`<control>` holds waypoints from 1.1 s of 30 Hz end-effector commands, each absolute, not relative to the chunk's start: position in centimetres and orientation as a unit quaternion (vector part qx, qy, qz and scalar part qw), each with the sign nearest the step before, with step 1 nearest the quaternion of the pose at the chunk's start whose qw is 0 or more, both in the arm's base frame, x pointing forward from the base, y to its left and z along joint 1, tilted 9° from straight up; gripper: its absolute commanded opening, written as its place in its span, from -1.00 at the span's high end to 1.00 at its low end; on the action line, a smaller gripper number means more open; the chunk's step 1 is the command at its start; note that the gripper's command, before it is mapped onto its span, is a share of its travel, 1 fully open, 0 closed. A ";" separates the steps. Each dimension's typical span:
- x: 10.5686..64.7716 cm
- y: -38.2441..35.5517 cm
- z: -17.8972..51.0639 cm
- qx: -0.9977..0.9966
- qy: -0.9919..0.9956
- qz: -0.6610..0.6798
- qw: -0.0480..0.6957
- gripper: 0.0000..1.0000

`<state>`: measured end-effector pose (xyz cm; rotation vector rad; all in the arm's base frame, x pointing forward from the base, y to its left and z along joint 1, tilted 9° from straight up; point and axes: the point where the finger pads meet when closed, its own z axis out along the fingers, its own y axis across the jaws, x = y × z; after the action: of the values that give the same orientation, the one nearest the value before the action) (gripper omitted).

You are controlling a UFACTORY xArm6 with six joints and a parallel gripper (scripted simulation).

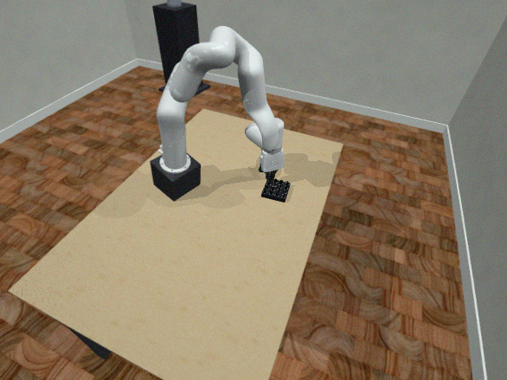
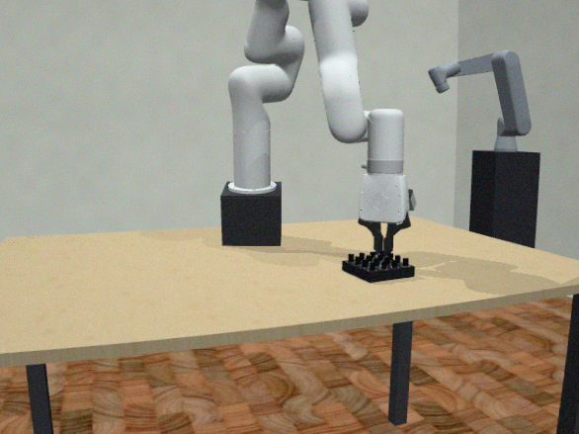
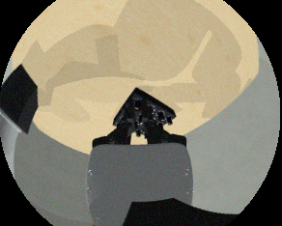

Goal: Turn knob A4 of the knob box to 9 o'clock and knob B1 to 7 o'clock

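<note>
One arm only: the xArm bends over the table [image 1: 173, 276], wrist pointing straight down, so no choice of side arises.
Knob box position: the knob box [image 1: 277, 190] stands flat on its feet on the table, well apart from the arm's black base block [image 1: 189, 185] and closer to the table's far right edge in the top view.
Pincer state: the gripper [image 2: 382, 250] has its fingers drawn nearly together, and I judge them clamped on a knob [image 2: 381, 255] in the box's row nearest the arm.
Which knob: cannot tell; the printed names and white lines are too small to read in any view.
Key relation: the box lies directly beneath the gripper, not off to a side; the fingers drop vertically onto the knob, in line with its upright turning axis.
Box shape: roughly square, so no long axis matters here.
Wrist view: the box [image 3: 145, 112] shows just beyond the fingertips, one corner pointing away.
Next move, judged: a pure wrist twist, without sideways drag, so neighbouring knobs stay put.
</note>
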<state>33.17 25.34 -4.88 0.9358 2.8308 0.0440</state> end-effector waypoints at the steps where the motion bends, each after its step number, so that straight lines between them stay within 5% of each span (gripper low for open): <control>1: 33.3 25.4 -4.8 0.278 0.957 0.012 0.075 0.84; 33: 33.3 25.4 -4.8 -0.061 0.995 -0.014 0.075 0.84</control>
<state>33.18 25.34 -4.88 -0.1122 2.9808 -0.0413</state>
